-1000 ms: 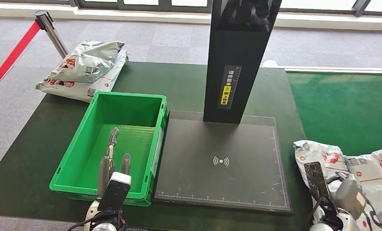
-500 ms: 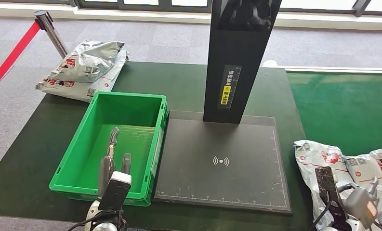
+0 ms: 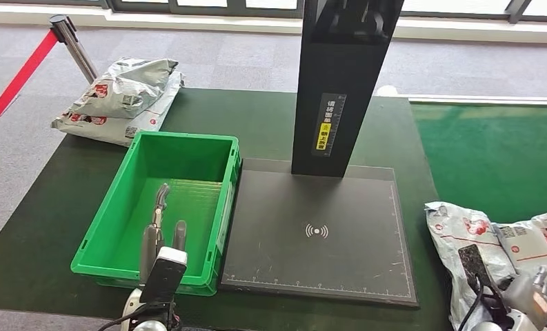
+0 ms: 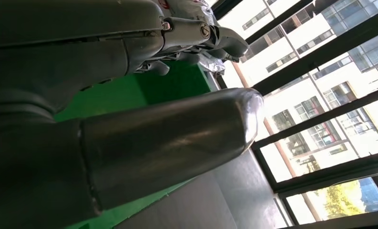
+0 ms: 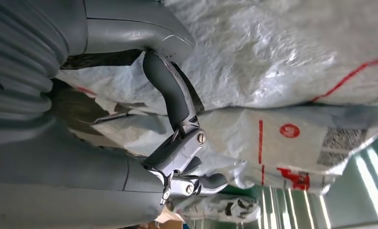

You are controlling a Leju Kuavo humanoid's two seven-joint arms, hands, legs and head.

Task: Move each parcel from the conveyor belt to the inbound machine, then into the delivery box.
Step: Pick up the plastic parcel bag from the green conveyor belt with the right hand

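Observation:
Two grey parcels with red marks lie at the near end of the green conveyor belt (image 3: 491,152), one (image 3: 460,227) beside the other (image 3: 543,234). My right hand (image 3: 525,302) is low among them at the frame's bottom right. In the right wrist view its fingers (image 5: 172,105) curl against the crumpled parcel plastic (image 5: 282,57); whether they hold a fold is unclear. The inbound machine (image 3: 319,231) is a black pad with a tall black tower. The green delivery box (image 3: 118,200) stands to its left, empty. My left hand (image 3: 158,238) hovers over the box's near edge, fingers straight and apart.
A pile of grey parcels (image 3: 118,96) rests on the far left corner of the dark green table (image 3: 270,124). A red barrier tape on a metal post (image 3: 70,38) runs along the left. Grey carpet lies beyond the table.
My right hand has moved down and to the right, sinking lower among the parcels on the belt. The near parcel shifted slightly. The left hand stayed still.

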